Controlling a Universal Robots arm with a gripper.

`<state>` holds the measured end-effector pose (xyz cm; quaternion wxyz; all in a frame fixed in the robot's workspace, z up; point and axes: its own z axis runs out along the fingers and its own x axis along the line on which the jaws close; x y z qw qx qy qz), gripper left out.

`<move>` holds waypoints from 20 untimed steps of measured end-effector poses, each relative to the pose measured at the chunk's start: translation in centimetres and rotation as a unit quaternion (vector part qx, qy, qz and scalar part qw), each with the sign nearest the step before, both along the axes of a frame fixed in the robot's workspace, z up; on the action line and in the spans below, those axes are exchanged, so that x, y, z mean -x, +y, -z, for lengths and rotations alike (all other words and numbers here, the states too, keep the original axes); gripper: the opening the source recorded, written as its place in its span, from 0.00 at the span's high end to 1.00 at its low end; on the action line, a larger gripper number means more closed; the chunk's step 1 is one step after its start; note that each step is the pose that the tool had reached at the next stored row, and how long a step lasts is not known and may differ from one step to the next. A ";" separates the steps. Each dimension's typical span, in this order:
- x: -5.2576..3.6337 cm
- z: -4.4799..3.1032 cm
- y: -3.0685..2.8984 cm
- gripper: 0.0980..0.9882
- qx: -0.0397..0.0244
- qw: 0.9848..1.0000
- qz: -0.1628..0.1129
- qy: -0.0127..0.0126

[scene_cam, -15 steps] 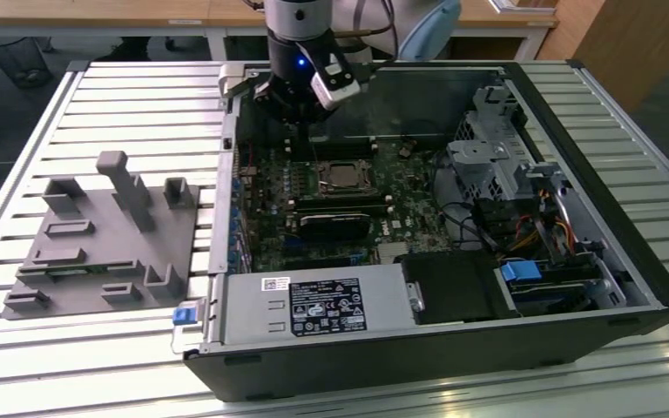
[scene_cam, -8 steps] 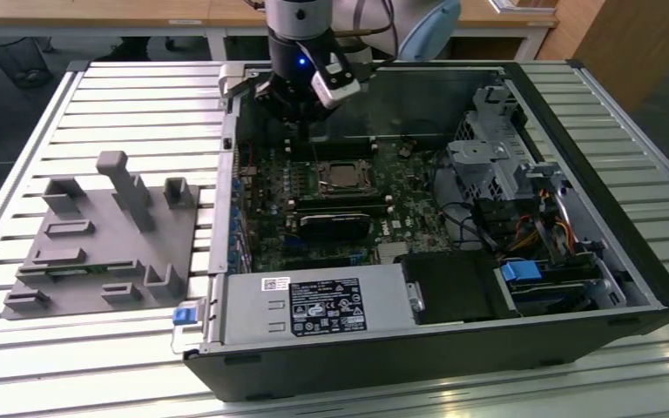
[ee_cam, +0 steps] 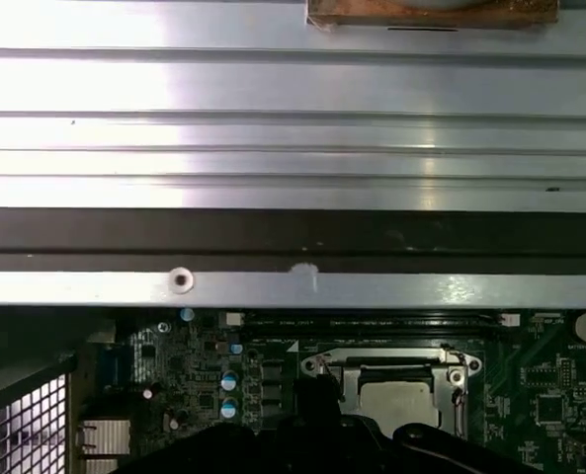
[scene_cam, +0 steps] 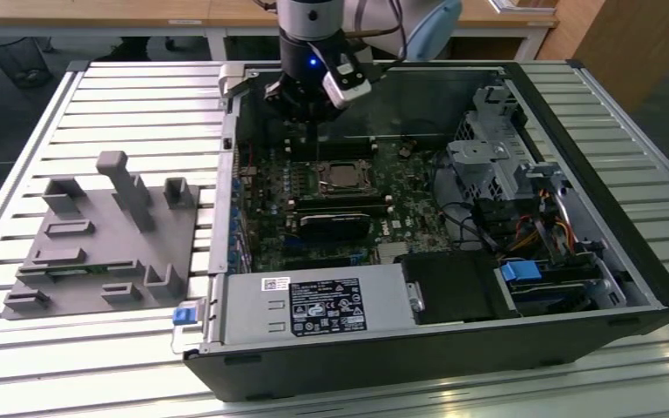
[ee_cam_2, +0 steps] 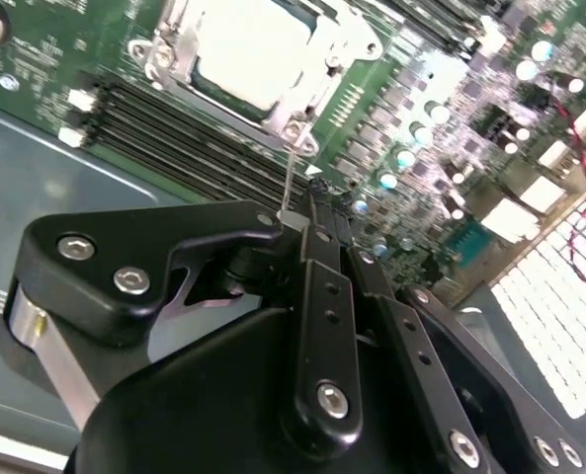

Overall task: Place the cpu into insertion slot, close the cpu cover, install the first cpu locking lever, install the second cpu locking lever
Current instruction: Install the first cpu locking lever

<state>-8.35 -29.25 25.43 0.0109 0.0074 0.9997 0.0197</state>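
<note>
With the cpu (ee_cam_2: 241, 49) seated under the cpu cover (ee_cam_2: 291, 120), the pincer (ee_cam_2: 312, 202), fingers pressed together, apparently works a locking lever.

A: Where's the case (scene_cam: 428, 348)?
B: On the bench (scene_cam: 137, 87), open side up, with the fixture (scene_cam: 102, 244) beside it toward the exterior view's left.
A: And the cpu (scene_cam: 337, 177)?
B: In the slot (scene_cam: 337, 165) on the board (scene_cam: 311, 226) inside the case, with the cover (ee_cam_2: 164, 44) around it.
A: The gripper (scene_cam: 300, 109)?
B: Above the board, near the case's far wall, just beyond the cpu.
</note>
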 end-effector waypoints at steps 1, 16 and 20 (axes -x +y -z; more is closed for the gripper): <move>-0.28 0.03 0.00 0.99 0.000 1.000 0.000 0.000; -2.83 0.54 -0.04 0.99 -0.016 1.000 -0.002 -0.003; -2.83 0.99 -0.04 0.99 -0.016 1.000 -0.012 -0.006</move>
